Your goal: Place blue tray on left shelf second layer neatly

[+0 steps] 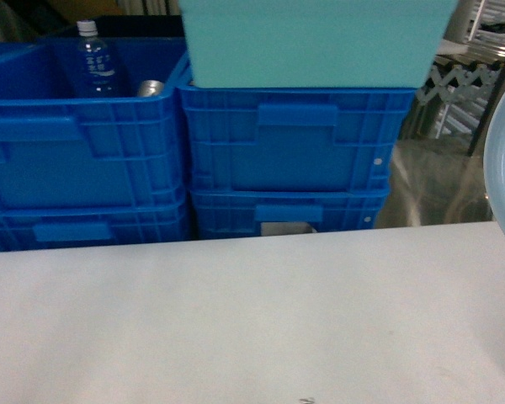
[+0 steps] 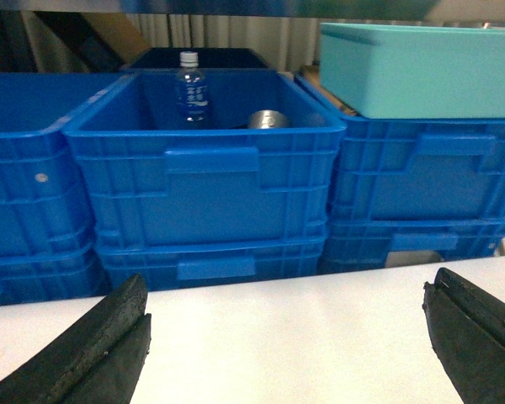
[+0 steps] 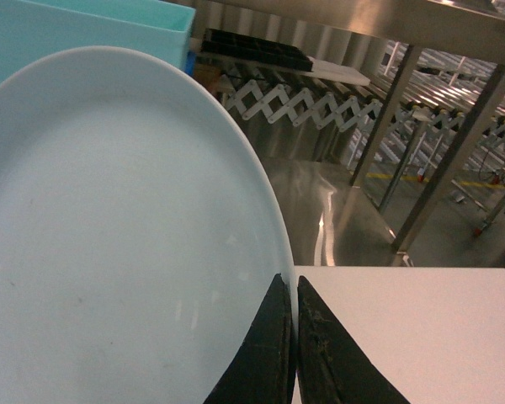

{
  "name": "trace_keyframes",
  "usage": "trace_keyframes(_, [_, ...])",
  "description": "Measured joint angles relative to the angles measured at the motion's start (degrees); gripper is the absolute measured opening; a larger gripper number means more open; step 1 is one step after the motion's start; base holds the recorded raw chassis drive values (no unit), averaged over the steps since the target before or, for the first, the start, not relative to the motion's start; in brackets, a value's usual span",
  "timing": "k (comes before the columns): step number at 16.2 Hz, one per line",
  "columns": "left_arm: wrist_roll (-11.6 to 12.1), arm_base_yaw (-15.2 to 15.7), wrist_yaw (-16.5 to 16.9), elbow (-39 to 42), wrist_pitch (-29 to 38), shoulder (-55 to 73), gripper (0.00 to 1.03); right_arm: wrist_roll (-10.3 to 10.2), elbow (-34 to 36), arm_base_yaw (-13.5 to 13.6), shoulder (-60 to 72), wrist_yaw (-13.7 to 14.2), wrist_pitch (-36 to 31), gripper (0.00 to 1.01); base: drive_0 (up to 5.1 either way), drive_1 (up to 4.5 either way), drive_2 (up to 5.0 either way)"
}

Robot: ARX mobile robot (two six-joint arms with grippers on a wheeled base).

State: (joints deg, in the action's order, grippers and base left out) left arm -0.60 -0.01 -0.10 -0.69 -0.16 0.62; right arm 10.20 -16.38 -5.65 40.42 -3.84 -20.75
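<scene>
Pinching the rim of the blue tray (image 3: 109, 252), the right gripper's (image 3: 295, 337) fingers (image 3: 265, 353) are seen closed tight on its edge. The tray is held above the white table (image 1: 252, 311), at the table's right side. The left gripper's (image 2: 286, 337) fingers (image 2: 93, 345) are spread wide over the table, facing the dark-blue crates (image 2: 210, 185) behind it, one of which is topped by a turquoise box (image 2: 421, 67).

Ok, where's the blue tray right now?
The blue tray is held by its rim in the right gripper, filling the right wrist view. In the head view only its edge shows at the far right, above the white table.
</scene>
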Motion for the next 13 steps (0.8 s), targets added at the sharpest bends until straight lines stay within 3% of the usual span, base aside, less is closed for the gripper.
trace_keyframes(13, [0.0, 0.0, 0.0, 0.0, 0.1, 0.0, 0.98, 0.0, 0.0, 0.0, 0.0, 0.0, 0.0, 0.02, 3.3, -4.97, -2.8])
